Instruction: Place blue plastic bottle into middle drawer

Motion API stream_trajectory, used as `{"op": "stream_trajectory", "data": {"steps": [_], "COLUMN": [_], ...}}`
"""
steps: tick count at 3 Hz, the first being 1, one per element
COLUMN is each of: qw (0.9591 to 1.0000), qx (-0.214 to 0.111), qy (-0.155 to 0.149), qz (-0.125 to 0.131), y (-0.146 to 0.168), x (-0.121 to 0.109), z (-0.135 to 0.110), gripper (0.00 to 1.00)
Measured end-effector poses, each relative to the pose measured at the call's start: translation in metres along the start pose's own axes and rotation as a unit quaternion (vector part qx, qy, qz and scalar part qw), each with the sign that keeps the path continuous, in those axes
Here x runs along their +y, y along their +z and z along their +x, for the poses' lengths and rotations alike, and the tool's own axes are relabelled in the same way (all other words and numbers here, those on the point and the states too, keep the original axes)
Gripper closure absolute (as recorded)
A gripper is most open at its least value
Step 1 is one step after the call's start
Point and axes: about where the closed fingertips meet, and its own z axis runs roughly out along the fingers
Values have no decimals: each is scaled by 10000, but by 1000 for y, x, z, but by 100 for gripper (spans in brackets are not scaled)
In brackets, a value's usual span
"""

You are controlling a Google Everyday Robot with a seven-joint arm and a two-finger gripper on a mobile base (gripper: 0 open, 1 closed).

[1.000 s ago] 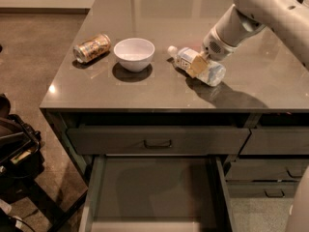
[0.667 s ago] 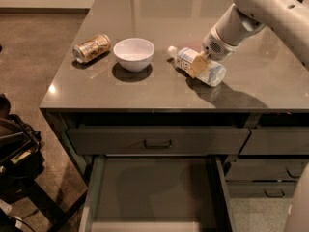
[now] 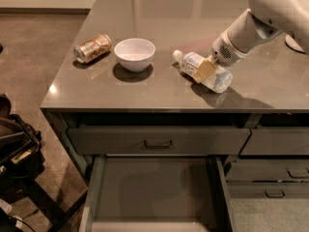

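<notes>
— Camera view first. Found the claw point(image 3: 208, 65)?

— Yes: down over the right half of the worktop point(image 3: 159, 88), clamped across the middle of the blue plastic bottle point(image 3: 218, 79). Only one tan pad point(image 3: 204, 69) to be seen, pressed on the near side; nothing visible of the other behind the bottle.

— And lying how?

— On its side, slanted, white cap toward the white bowl point(image 3: 134, 53), clear base toward the front right. Touching the worktop or just off it: cannot tell, with a dark shadow directly beneath.

— Anything cut off?

— Much of the white arm point(image 3: 251, 28), lost past the top right edge. Also the front of the middle drawer point(image 3: 154, 187), pulled out below the worktop and cropped by the bottom edge; plain grey floor as far as shown.

— Elsewhere?

— Left of the bowl, a gold-brown can point(image 3: 92, 48) on its side, printing too blurred to read. Above the open drawer, a closed drawer front point(image 3: 158, 140) with a small dark handle. At right, narrower handled drawers point(image 3: 270, 178), partly cropped. At far left on the floor, dark gear point(image 3: 14, 144), hard to identify.
</notes>
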Motion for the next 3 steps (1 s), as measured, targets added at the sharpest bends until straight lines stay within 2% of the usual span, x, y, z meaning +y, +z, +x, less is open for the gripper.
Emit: {"op": "stream_trajectory", "data": {"steps": [1,2,3], "qw": [9989,9960,9960], "qx": [-349,-497,-503], "qy": [264,672,670], "qz": [-170,-307,-299], "y": [-22,-37,-38], "x": [23,28,27], "z": [16,48,47], "gripper": [100,100,100]}}
